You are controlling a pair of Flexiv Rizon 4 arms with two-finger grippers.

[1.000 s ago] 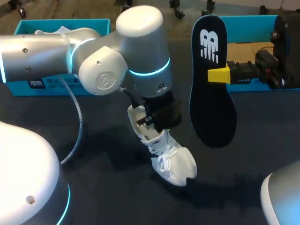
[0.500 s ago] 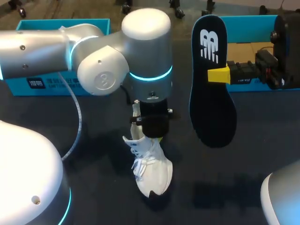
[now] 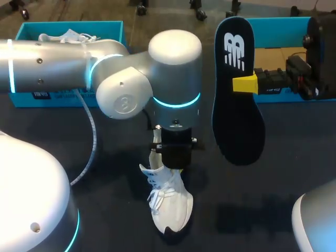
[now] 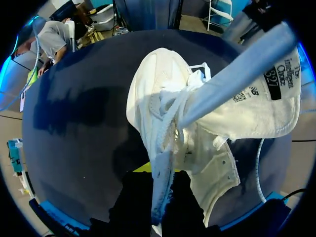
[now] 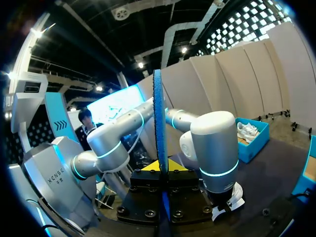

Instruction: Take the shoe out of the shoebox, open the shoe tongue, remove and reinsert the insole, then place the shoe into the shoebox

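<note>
The shoe [image 3: 169,202] is being gripped under the closed left pincer [image 3: 174,167] while the insole [image 3: 237,113], clamped in the right pincer [image 3: 244,84], should be aligned toe-first with its opening.

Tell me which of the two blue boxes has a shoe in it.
The left box: a white shoe lies in it. The right box shows only brown cardboard inside.

The white shoe [image 3: 170,202] is soft matt cloth with woven laces [image 3: 159,194]; the dark insole [image 3: 236,105] seems matt foam, rough along its edge. The left arm [image 3: 173,68] has a smooth, glossy silver shell.
</note>
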